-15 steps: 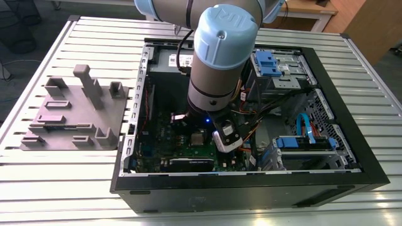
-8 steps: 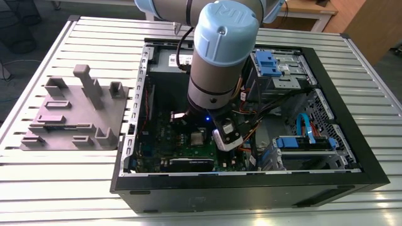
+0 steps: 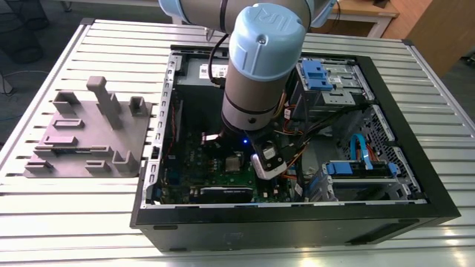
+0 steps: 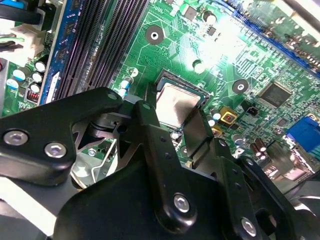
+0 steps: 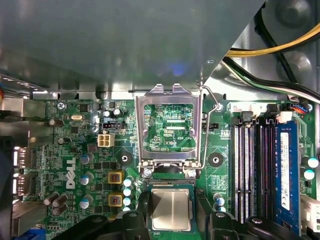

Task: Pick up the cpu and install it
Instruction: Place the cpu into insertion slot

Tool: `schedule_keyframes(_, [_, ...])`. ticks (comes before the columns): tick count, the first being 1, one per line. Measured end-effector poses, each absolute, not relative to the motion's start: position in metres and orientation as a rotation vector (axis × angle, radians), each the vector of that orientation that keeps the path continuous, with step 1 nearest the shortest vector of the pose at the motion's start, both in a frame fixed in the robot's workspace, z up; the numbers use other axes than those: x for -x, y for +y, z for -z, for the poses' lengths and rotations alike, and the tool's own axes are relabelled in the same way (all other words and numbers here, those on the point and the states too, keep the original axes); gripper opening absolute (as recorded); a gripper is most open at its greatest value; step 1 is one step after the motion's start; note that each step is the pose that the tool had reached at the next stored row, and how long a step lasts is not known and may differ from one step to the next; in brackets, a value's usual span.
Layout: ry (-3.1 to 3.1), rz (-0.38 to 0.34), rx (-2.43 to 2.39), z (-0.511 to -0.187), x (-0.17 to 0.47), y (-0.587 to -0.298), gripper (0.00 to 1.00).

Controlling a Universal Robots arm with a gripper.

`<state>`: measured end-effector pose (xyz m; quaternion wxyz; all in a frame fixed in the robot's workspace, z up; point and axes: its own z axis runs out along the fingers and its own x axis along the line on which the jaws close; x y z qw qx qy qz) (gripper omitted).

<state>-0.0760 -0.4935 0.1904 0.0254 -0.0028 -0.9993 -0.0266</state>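
Observation:
The cpu is a small silver square with a pale rim, lying flat in the socket on the green motherboard. The second wrist view shows the cpu there too. My gripper straddles it, one black arm on each side, low over the board. In the second wrist view the gripper partly covers the chip's near edge. In the exterior view the gripper reaches down into the open computer case. The socket's metal load plate stands flipped open beside the cpu.
A grey plastic fixture with upright blocks stands on the slatted table at the exterior view's left. Memory slots, capacitors, cables and blue drive bays crowd the case around the socket.

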Motion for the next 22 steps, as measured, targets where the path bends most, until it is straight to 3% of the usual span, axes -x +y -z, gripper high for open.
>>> schedule_keyframes(5, [-3.09,0.082,0.009,-0.1902,0.076,-0.4934,0.48])
schedule_keyframes(6, [-3.09,0.082,0.009,-0.1901,0.076,-0.4935,0.55])
schedule_keyframes(16, [-3.09,0.082,0.009,-0.1875,0.0761,-0.4936,0.55])
schedule_keyframes(22, [-3.09,0.083,0.009,-0.188,0.0761,-0.4937,0.47])
